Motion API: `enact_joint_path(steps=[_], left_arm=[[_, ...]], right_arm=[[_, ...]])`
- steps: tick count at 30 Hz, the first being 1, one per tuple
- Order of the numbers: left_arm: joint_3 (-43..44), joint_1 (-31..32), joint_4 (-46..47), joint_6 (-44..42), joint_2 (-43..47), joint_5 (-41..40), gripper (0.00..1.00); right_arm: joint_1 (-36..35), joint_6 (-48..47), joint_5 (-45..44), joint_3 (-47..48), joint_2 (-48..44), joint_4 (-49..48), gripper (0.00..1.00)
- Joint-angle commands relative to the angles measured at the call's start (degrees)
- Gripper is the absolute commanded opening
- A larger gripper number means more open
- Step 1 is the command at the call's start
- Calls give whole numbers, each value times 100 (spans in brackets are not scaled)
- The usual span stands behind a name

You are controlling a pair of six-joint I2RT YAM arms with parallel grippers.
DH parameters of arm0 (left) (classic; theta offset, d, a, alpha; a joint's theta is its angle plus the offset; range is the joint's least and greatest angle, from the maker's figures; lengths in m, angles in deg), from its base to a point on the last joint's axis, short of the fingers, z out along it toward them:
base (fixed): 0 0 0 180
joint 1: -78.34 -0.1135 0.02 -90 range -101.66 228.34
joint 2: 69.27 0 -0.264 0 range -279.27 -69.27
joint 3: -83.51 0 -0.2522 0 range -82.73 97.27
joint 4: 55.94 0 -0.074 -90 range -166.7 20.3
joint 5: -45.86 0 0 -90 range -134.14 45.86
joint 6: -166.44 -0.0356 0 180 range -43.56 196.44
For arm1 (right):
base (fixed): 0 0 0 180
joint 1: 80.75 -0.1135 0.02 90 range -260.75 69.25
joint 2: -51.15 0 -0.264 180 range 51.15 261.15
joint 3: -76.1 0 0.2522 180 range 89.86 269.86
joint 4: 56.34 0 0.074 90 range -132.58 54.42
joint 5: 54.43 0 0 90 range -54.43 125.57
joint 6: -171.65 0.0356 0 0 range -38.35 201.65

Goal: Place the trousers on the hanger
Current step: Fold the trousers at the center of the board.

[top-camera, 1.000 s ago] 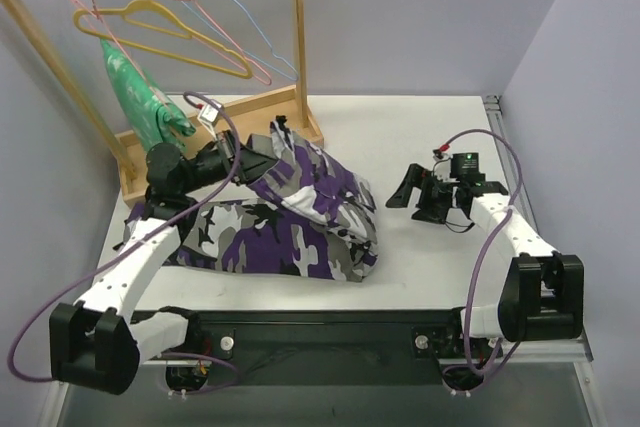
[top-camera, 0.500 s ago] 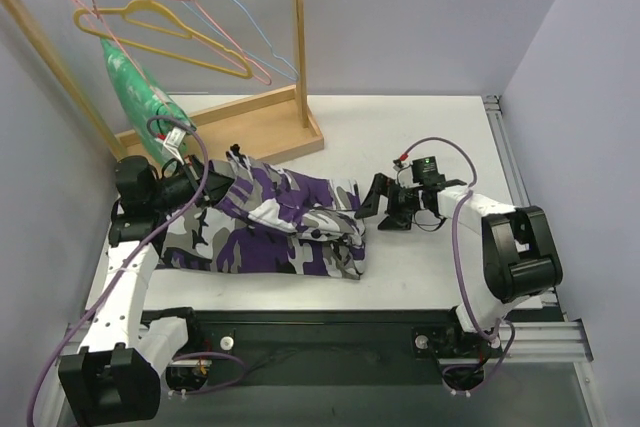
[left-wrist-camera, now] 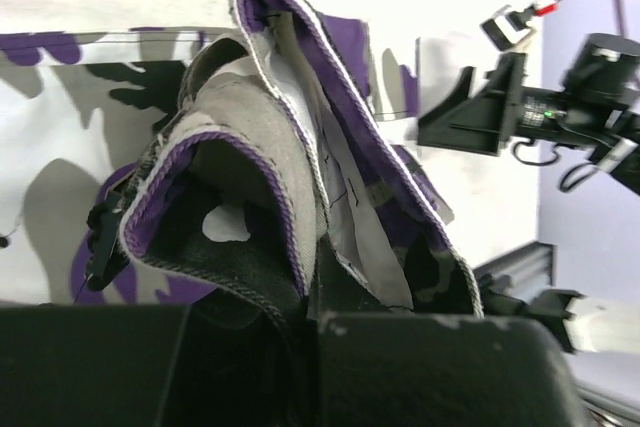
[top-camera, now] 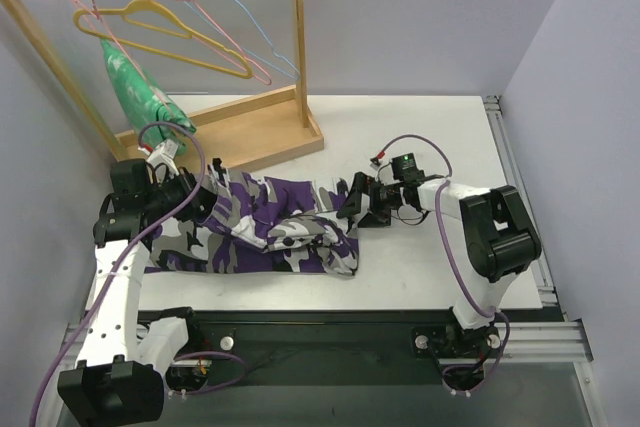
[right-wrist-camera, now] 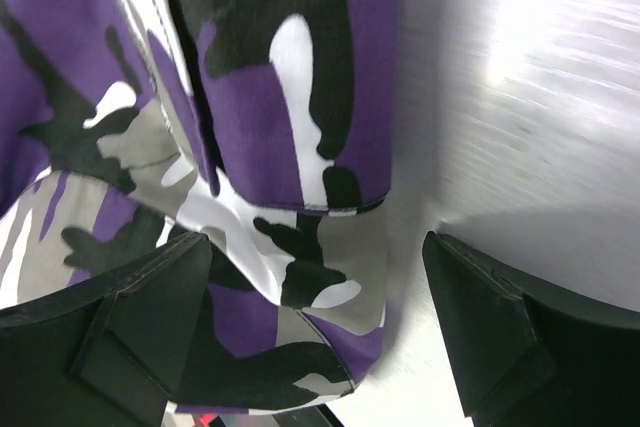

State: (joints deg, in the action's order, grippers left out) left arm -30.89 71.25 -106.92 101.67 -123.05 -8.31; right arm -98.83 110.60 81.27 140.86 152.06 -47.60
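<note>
**Securing both ends of the trousers before lifting them to the hanger**

Top view: the trousers (top-camera: 270, 235) lie along the table's (top-camera: 440, 137) near left part. The left gripper (top-camera: 203, 197) is at their left end and the right gripper (top-camera: 356, 205) at their right. The hanger (top-camera: 170, 35) hangs over the far left corner. Left wrist: a bunched fold is pinched tight. Right wrist: fingers (right-wrist-camera: 135, 317) spread wide astride the hem. It should probably take in both layers before closing.
</note>
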Motion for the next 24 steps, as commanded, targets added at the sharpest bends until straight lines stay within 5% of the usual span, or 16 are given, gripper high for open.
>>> enact_joint_path(steps=[1,4,12,20,24], left_arm=[[398,-117,-163,-467,271,-683,0],[328,-126,-155,-484,298,-604,0],[196,-134,-24,-511,324,-393,0],[213,146,311,-730,-44,-498,0],[388,1135,617,-766,-492,-989,0]], right_arm=[[-213,32,124,146,289,-87,90],[-274,102,308,217,439,-166,77],[-354,278,924,630,676,-263,4],[384,-187,626,639,0,708,0],[1201,-801,423,587,-457,1371,0]])
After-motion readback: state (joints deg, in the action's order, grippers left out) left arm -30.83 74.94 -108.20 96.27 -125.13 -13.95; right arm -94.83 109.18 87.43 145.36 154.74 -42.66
